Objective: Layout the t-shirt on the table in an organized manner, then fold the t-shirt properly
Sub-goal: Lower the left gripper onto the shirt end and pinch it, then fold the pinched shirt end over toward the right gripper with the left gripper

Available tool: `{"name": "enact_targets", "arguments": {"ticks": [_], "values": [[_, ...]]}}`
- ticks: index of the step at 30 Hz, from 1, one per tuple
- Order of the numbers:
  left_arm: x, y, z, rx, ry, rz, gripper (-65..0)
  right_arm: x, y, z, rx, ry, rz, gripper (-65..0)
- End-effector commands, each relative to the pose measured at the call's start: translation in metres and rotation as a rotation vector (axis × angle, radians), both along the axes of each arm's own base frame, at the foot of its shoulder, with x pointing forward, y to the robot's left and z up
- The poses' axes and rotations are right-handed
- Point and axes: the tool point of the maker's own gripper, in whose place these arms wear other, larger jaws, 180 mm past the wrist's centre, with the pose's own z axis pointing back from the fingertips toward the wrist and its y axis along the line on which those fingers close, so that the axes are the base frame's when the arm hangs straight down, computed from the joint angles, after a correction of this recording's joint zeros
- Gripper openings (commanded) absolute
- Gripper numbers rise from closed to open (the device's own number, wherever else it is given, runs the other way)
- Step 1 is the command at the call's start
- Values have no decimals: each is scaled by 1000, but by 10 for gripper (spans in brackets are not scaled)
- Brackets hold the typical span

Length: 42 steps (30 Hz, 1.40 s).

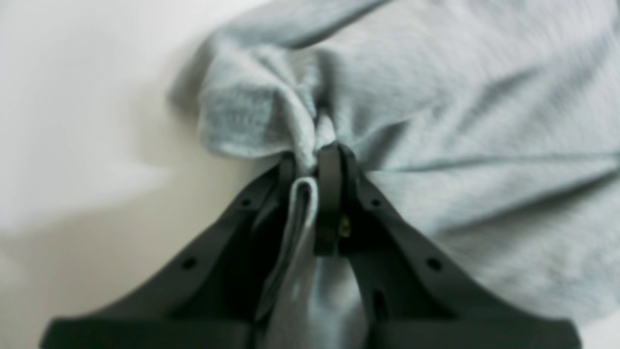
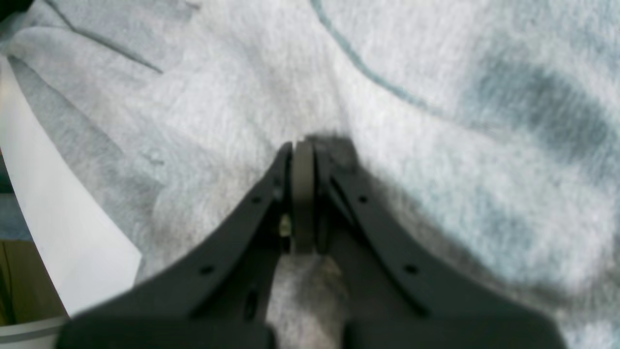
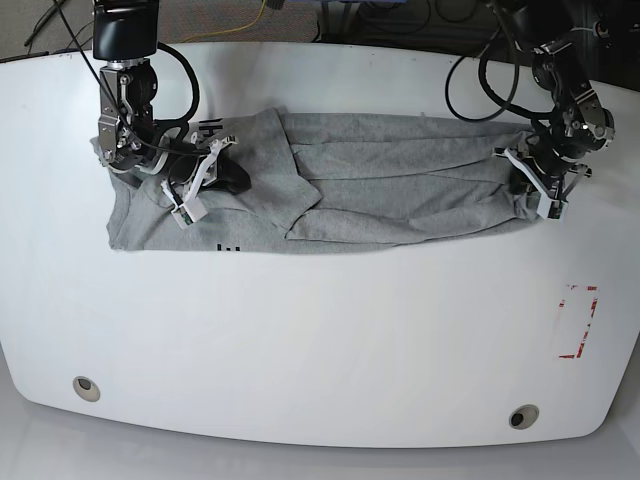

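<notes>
Left wrist view: we see the black left hand at centre, clamped on a bunched fold of the heather-grey cotton t-shirt; glossy white worktop fills the frame's left.

Right wrist view: our black right hand is fully closed, tips pressed into the t-shirt; whether cloth is pinched, we cannot tell. Worktop shows at lower left.

Base view: we see the t-shirt stretched across the upper half of the worktop, left hand at its right end, right hand upon its left part, near black lettering. A red rectangular outline sits at right.
</notes>
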Motion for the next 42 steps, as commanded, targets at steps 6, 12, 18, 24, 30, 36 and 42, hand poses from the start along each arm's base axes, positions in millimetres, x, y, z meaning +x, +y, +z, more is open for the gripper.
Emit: {"name": "enact_targets", "arguments": {"ticks": [6, 12, 18, 24, 30, 36, 42], "values": [[27, -45, 55, 46, -174, -167, -650, -7, -4, -12, -69, 44, 22, -650], [28, -88, 65, 15, -214, -253, -650, -7, -4, -12, -68, 44, 22, -650], [27, -124, 64, -13, -213, -350, -650, -7, -3, -11, -63, 44, 21, -650], [25, -165, 65, -85, -223, -401, -650, -7, -3, -11, -62, 44, 21, -650], [23, -207, 72, -159, -241, -453, -650, -7, -3, -11, -62, 44, 21, -650], [30, -238, 87, -229, -281, -469, -650, -6, -2, -10, -59, 42, 21, -650], [27, -251, 89, -245, -283, -494, -650, -6, -2, -10, -58, 41, 20, -650]]}}
